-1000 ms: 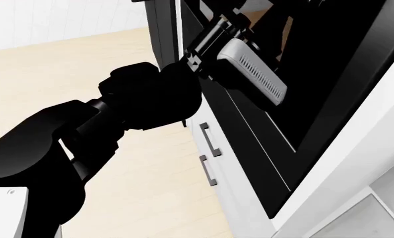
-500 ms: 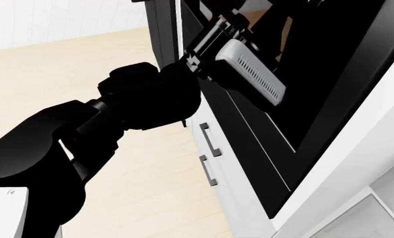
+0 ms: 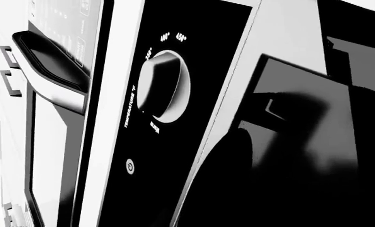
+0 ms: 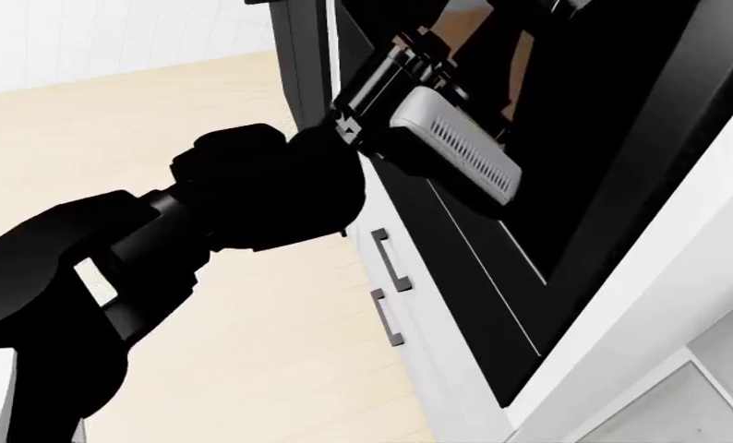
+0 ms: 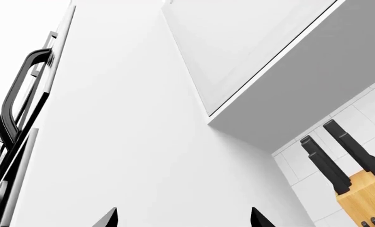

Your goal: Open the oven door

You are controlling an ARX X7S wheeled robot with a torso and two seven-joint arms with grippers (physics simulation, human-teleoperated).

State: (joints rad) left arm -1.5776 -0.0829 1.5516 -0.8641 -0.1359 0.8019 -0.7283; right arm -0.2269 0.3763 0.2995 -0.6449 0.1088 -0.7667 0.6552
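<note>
The oven door [image 4: 613, 120] is a glossy black panel with brown-tinted glass [image 4: 462, 17] at the head view's top right. My left arm [image 4: 256, 185] reaches up to it, its silver wrist module [image 4: 453, 157] close against the panel. The left gripper's fingers merge with the black surface, so I cannot tell how its jaws stand. In the left wrist view, a black control strip with a temperature knob [image 3: 165, 87] fills the middle. A bar handle [image 3: 52, 71], dark above and silver below, lies beside it. My right gripper [image 5: 184, 220] is open, facing a white wall.
White drawers with dark handles [image 4: 394, 277] sit below the oven, above a pale wood floor [image 4: 157, 92]. The right wrist view shows a curved black handle [image 5: 17, 94], a white wall cabinet [image 5: 251, 52] and a wooden knife block [image 5: 364, 194].
My left arm has shifted a little left along the oven front, and the wrist module has moved with it. The right arm gives no earlier frame to compare.
</note>
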